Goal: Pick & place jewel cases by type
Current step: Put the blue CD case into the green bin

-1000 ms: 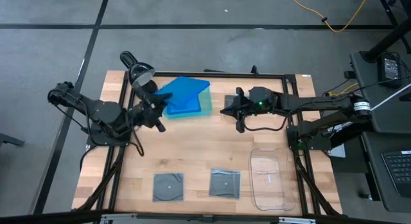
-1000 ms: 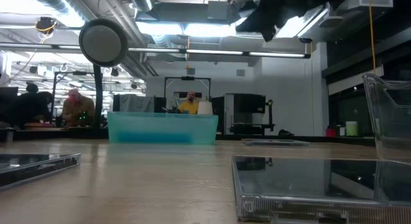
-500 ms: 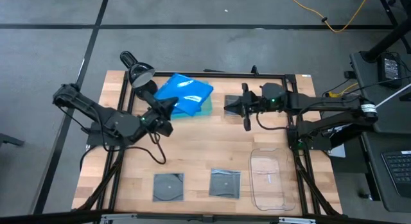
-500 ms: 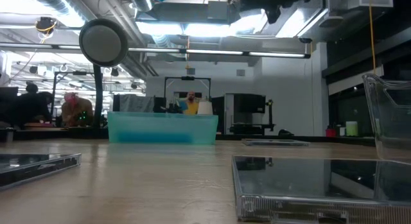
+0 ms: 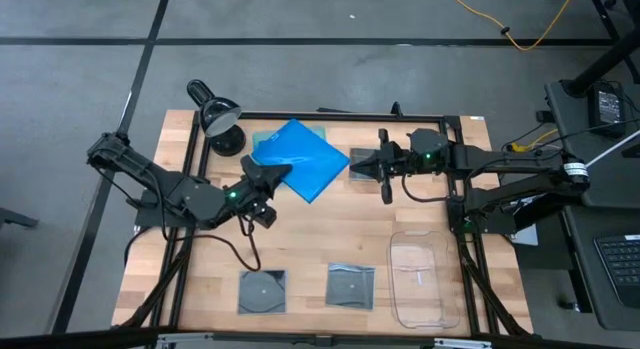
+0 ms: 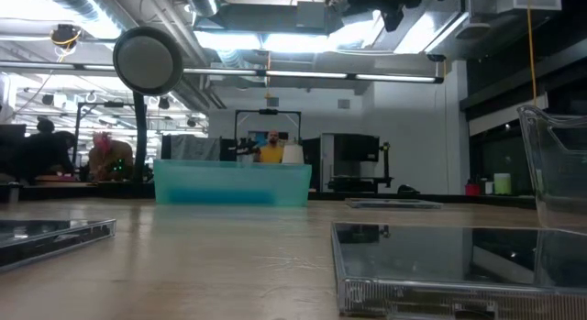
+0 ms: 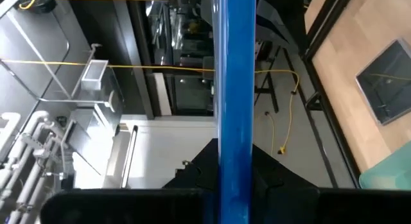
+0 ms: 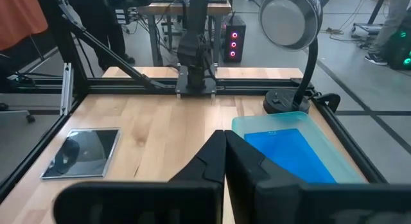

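Left gripper [image 5: 268,179], at eleven o'clock of worktop [image 5: 310,239] centre, pinches a blue jewel case [image 5: 308,159] above the green tray [image 5: 262,140]. Two grey cases [image 5: 262,290] lie at six o'clock, a third [image 5: 360,157] at one o'clock beside the right gripper [image 5: 357,172], fingers pressed together.

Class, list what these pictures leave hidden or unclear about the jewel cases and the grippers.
- Blue case, high view: covers the green tray, hiding any cases inside.
- Left gripper, high view: one fingertip hidden beneath the case.
- Third grey case, high view: partly hidden by the right gripper.
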Controlling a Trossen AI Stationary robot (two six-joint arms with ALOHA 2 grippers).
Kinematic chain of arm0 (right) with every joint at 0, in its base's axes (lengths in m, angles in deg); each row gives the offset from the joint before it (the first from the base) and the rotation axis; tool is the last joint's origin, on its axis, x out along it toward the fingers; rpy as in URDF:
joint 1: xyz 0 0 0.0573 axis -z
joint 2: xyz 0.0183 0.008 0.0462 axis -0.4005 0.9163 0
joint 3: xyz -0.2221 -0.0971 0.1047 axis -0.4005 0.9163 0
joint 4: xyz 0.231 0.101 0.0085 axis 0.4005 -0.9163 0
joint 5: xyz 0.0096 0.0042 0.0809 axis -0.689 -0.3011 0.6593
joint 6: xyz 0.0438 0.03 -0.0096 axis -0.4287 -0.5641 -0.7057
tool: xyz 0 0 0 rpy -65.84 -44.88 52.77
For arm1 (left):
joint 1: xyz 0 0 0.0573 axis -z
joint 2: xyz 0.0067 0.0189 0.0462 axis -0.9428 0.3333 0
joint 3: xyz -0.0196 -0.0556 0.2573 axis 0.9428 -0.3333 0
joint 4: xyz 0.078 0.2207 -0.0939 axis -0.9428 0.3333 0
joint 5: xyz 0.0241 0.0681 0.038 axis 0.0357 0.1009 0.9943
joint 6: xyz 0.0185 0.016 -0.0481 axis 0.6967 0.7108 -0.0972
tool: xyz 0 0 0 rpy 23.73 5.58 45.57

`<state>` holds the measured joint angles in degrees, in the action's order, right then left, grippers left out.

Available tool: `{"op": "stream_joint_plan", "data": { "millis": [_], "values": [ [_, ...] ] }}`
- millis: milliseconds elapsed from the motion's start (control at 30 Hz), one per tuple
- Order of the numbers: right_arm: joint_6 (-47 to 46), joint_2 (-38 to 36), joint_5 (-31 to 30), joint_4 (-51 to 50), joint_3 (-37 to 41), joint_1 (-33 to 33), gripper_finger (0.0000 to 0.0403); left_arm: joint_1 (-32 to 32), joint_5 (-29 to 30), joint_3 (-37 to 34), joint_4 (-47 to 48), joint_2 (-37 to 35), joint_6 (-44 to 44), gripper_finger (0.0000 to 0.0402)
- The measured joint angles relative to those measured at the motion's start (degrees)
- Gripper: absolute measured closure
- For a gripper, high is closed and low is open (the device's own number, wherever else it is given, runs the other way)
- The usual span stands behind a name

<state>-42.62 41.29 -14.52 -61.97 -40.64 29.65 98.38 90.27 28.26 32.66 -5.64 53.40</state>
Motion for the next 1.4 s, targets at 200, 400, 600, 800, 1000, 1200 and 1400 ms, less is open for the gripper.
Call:
{"op": "stream_joint_plan", "data": {
  "millis": [200, 400, 600, 800, 1000, 1200, 1400],
  "values": [
    [0.0, 0.0, 0.0, -0.2, 0.0, 0.0, 0.0393, 0.3, -0.1, 0.0, 0.0, 0.0, -0.9, 0.0377],
    [0.2, 0.0, 0.0, -0.3, 0.0, 0.0, 0.0393, 0.3, -0.1, 0.0, -2.5, 0.0, -7.6, 0.0377],
    [0.7, 0.0, 0.0, -0.5, 0.0, 0.0, 0.0393, 0.3, -0.3, 0.0, -5.6, -0.1, -22.8, 0.0377],
    [1.8, 0.0, 0.0, -0.9, 0.0, 0.0, 0.0393, 0.3, -0.3, 0.0, -5.6, -0.4, -40.3, 0.0377],
    [3.3, 0.0, 0.0, -1.4, 0.0, 0.0, 0.0393, 0.3, -2.8, 0.0, -5.4, -0.5, -58.9, 0.0377],
    [5.8, 0.0, 0.0, -1.5, 0.0, 0.0, 0.0393, 0.3, -8.2, 0.0, 2.7, -0.5, -81.6, 0.0377],
    [8.7, 0.0, -0.1, -2.2, 0.0, 0.0, 0.0393, 0.3, -14.9, 0.0, 12.4, -0.5, -106.3, 0.0377]
  ]
}}
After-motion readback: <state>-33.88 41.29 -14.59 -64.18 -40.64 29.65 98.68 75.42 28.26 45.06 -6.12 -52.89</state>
